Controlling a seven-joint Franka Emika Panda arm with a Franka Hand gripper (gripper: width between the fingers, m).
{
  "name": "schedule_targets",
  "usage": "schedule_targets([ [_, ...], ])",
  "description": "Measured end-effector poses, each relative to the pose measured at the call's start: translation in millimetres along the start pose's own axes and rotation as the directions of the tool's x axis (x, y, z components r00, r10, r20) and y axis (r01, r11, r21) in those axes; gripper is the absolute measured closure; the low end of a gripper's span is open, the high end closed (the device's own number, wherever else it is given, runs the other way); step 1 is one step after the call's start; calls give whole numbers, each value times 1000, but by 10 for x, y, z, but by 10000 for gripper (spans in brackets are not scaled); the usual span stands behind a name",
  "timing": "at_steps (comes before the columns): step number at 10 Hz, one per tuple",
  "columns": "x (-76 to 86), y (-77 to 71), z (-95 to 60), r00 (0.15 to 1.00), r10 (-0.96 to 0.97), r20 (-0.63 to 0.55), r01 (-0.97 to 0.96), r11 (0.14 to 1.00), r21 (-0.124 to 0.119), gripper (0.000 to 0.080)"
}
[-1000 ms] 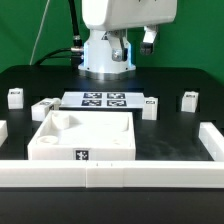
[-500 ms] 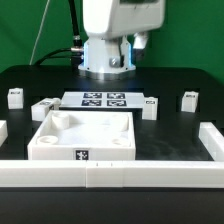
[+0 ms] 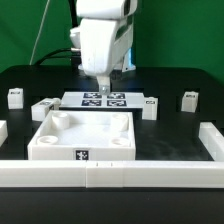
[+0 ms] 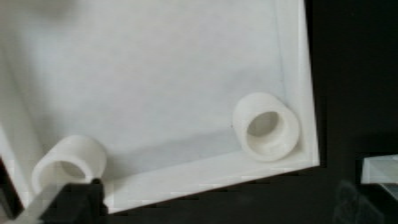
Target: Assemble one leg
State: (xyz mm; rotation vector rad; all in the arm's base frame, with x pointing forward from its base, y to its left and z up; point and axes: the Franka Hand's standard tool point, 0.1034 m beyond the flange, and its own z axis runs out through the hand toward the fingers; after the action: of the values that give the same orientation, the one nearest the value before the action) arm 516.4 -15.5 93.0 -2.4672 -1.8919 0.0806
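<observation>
Several legs lie loose on the black table: one [image 3: 15, 97] at the exterior view's far left, one [image 3: 45, 108] beside the panel, one [image 3: 150, 106] right of the marker board, and one [image 3: 189, 100] at the far right. My gripper [image 3: 103, 88] hangs over the marker board [image 3: 104, 99], behind the large white panel [image 3: 85, 137], and touches no leg. In the wrist view the gripper [image 4: 214, 206] shows only as dark fingers [image 4: 68, 198] at the frame's edge, spread wide and empty, above the panel [image 4: 160, 90] with two round sockets. A leg's corner [image 4: 379, 170] shows beside it.
Low white rails stand along the front [image 3: 110, 176] and at both sides [image 3: 212, 140] of the table. The arm's white base [image 3: 105, 62] stands behind the marker board. A green wall is at the back.
The hand has swung from the exterior view's upper right toward the left and come down, turning as it moved. It now hangs over the marker board. No part has moved.
</observation>
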Motion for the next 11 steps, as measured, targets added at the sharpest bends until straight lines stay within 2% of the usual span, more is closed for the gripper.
schedule_targets([
  [4, -19, -5, 25, 1000, -23, -1, 23, 1000, -2, 150],
  [5, -87, -34, 99, 992, -128, -8, 127, 991, -32, 150],
  [6, -172, -126, 218, 984, -176, -12, 175, 984, -43, 150],
  [8, -238, -213, 433, 975, -223, -16, 222, 975, -28, 150],
  [9, -300, -216, 575, 972, -236, -22, 235, 971, -32, 150],
  [11, -435, -238, 794, 976, -215, -31, 215, 977, 1, 150],
])
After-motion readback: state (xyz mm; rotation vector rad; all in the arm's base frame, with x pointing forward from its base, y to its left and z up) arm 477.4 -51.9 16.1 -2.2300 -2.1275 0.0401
